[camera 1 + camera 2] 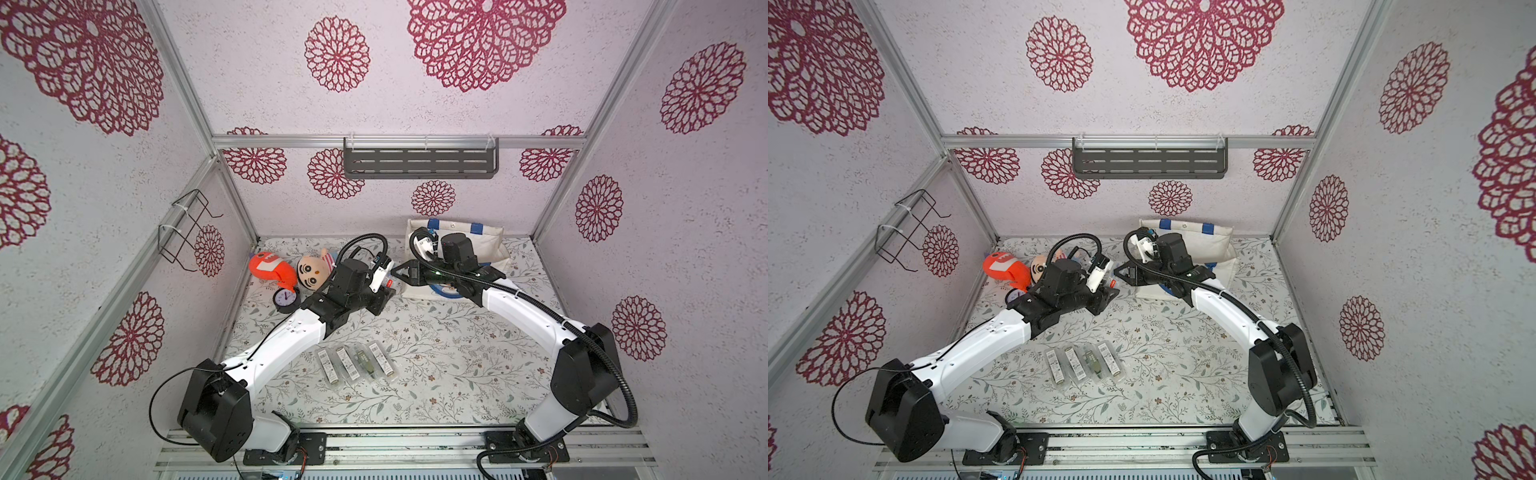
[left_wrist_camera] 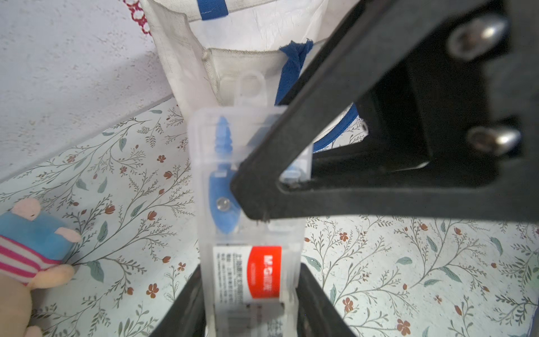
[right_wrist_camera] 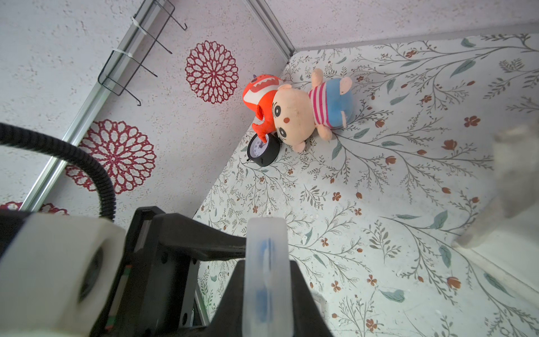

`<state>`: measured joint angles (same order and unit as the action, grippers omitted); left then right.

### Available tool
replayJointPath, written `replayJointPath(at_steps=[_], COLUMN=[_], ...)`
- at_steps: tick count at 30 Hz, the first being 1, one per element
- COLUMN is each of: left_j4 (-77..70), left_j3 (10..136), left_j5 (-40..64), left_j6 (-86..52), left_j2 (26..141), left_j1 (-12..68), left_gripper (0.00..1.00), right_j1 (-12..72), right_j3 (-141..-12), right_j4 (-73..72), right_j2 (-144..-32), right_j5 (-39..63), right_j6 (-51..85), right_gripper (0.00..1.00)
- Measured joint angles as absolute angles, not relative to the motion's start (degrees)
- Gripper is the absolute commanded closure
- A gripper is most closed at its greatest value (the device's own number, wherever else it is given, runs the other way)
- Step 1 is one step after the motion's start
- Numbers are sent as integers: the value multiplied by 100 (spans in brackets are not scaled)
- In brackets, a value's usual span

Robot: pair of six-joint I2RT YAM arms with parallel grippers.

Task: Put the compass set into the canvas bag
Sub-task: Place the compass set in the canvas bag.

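Surrounding the floral-print tabletop (image 1: 457,353) stand pale walls (image 1: 257,62) with red medallions (image 1: 337,54).

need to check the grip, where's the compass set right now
In a top view the compass set is toward the back of the table, just left of the canvas bag, with the left gripper and right gripper both shut on it.

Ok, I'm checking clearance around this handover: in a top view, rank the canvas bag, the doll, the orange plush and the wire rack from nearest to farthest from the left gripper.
1. canvas bag, close beside the left gripper, on its right.
2. doll, to its left.
3. orange plush, farther left, past the doll.
4. wire rack, up on the left wall.
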<state>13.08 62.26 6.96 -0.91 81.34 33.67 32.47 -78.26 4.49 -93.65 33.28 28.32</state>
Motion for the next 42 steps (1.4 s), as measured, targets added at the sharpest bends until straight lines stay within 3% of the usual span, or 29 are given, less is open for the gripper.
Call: replayJointPath(at_steps=[6,9,19,33,42], left_j4=[1315,1319,1269,1264,1232], left_j3=[6230,6230,5817,5068,4947], left_j5=[666,631,543,510,523], left_j6=[-115,-145,-307,-692,-891], left_j2=[8134,8128,7463,7338,7338], left_j1=[3374,3374,3374,3280,3203], left_gripper=[29,24,21,21,21], right_j1=[3251,3251,3013,1149,867], right_j3=[-7826,-7843,-8667,-9520,-9776], right_j4=[548,690,1258,1870,2043], right_j2=[-9365,-9365,-9303,-9019,-9494], right_j5=[3162,3022,2757,2010,1763], right_j6=[2777,2665,2338,2040,2008], right_gripper=[96,100,100,100,100])
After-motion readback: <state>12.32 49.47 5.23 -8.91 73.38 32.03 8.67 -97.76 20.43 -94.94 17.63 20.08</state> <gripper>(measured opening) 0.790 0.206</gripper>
